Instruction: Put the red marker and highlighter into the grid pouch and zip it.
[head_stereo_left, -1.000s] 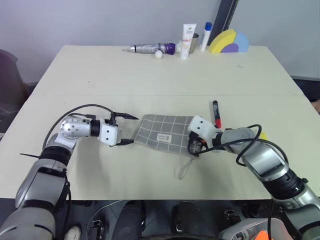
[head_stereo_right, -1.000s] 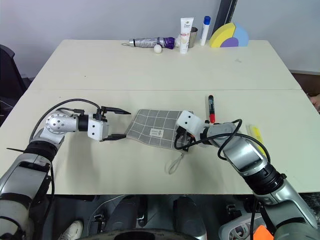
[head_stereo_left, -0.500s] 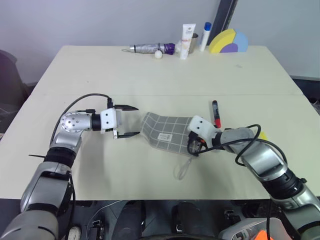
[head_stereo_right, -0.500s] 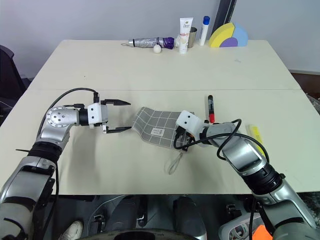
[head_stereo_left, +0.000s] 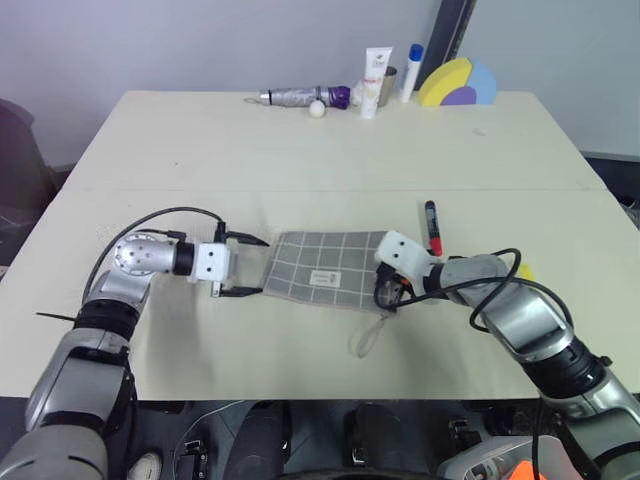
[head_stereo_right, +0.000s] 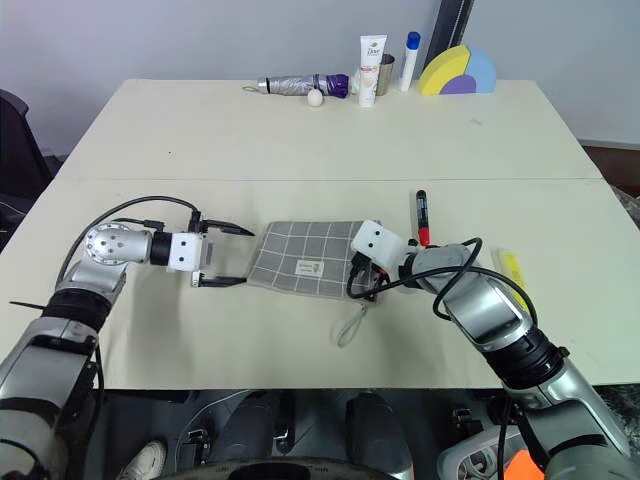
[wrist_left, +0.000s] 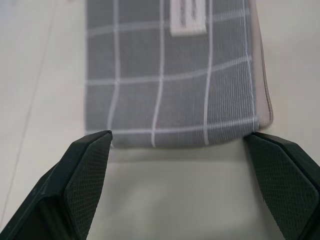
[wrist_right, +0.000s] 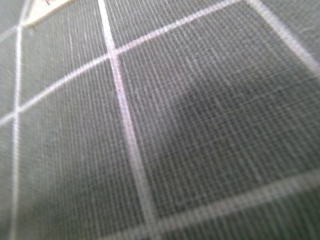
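The grid pouch (head_stereo_left: 325, 269) is now laid flat again, no longer lifted and skewed as half a second earlier. Its near end is straddled by the released left gripper (head_stereo_left: 243, 266), brought back closer. Its other end is pinched by the clenched right gripper (head_stereo_left: 385, 291), beyond which the red marker (head_stereo_left: 432, 227) lies

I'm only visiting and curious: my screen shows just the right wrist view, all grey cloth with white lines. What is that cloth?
Observer: A flat grey fabric pouch with white grid lines, lying on the cream table.
Operator: Is something holding it?
Observer: The right claw is shut at one end; whether it grips, I can't tell.
Operator: And the opposite end?
Observer: The left claw stands open, one finger at each corner.
Operator: Any pens?
Observer: A black, red-ended marker lies on the table beside the pouch.
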